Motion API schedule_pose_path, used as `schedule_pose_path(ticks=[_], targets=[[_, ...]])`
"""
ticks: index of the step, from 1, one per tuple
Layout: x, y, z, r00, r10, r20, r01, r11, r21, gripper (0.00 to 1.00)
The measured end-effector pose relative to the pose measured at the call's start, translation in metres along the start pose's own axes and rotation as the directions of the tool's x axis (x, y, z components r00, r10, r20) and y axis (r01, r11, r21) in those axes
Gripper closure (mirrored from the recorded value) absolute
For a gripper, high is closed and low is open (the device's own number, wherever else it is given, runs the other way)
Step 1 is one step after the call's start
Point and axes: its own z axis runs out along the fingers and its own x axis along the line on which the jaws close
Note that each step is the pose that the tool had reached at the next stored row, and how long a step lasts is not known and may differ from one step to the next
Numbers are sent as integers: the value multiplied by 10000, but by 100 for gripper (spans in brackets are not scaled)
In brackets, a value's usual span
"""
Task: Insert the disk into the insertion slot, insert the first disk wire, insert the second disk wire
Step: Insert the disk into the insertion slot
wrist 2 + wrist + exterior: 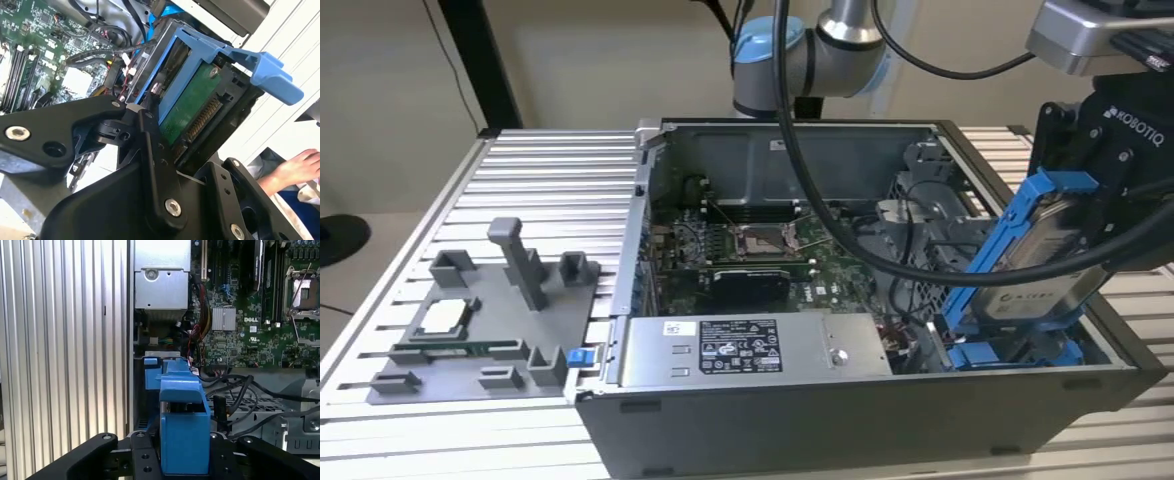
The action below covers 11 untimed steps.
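Gripping the disk (1051,232) by its blue carrier, with the pincer (185,455) closed on both sides of the frame. Held upright, over the open computer case (854,420), lower end down by the blue tabs of the slot (1001,352) in the drive cage. Impossible to tell from these views whether already inside the mouth or just above it. Not seated, judging by the long stretch of drive above the cage. Biggest risk, probably: jamming against the sheet-metal edge or a blue tab through entering at a lean instead of square to the bay, then skewing or sliding in the grip under further push. Also worth fearing: snagging the loose black cables (240,390) lying just beside the carrier in the first wrist view, dragging them into the bay ahead of the drive or pinching them under it. Same worry with the thick black cable (783,110) hanging from above, sagging above the case and looping up toward the arm in the exterior view, easy to hook on the cage or pull taut across the motherboard (754,245). Showing a bare connector end (202,120) in the second wrist view, so apparently with both wires not yet in.
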Motion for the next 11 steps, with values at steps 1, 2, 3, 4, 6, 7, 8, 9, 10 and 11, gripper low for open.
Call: schedule_pose_path(ticks=[1, 2, 3, 4, 6, 7, 8, 9, 10, 11], targets=[[0, 0, 1, 10000, 0, 0, 0, 10000, 0, 100], [0, 0, 2, 10000, 0, 3, 0, 10000, 0, 100], [0, 0, 3, 10000, 0, 2, 0, 10000, 0, 100], [0, 0, 3, 10000, 0, 2, 0, 10000, 0, 100], [0, 0, 4, 10000, 0, 2, 0, 10000, 0, 100], [0, 0, 5, 10000, 0, 3, 0, 10000, 0, 100], [0, 0, 5, 10000, 0, 2, 0, 10000, 0, 100], [0, 0, 10, 10000, 0, 5, 0, 10000, 0, 100], [0, 0, 14, 10000, -1, 6, 1, 10000, 0, 100], [0, 0, 21, 10000, 0, 9, 0, 10000, -2, 100]])
